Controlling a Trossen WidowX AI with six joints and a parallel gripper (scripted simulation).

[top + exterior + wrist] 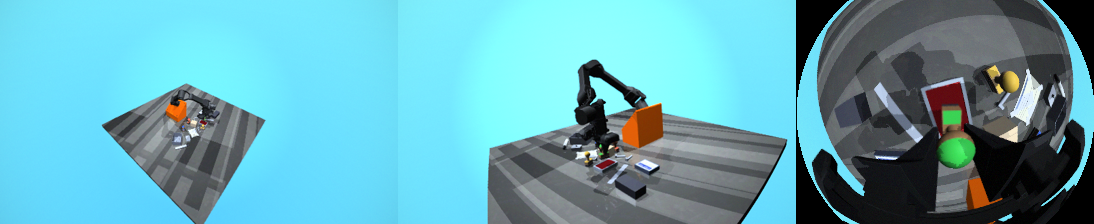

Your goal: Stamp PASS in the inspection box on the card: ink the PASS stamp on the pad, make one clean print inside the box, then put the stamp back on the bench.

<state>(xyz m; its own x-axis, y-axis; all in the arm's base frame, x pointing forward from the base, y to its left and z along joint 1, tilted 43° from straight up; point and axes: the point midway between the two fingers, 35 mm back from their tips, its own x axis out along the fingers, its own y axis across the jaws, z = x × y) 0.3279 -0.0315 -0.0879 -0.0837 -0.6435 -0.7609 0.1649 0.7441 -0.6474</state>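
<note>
My gripper (205, 117) (604, 149) (951, 129) is shut on the green-topped stamp (604, 155) (956, 151), holding it upright by its handle. In the wrist view its base, with a green patch, overlaps the near part of the red ink pad (203, 122) (606, 164) (946, 95). The stamp is low near the pad; whether it touches it I cannot tell. The white card (193, 132) (584, 155) (1027, 100) lies beyond the yellow stamp and wooden block. Its box is too small to read, and the stamp's underside is hidden.
A yellow stamp (587, 159) (1010, 81) stands beside the pad. A wooden block (193, 123) (1005, 128), red stamp (189, 120) and blue stamp (183, 127) are near. A pale strip (618, 174), dark block (630, 186), blue-and-white lid (646, 166) and orange box (649, 125) stand around.
</note>
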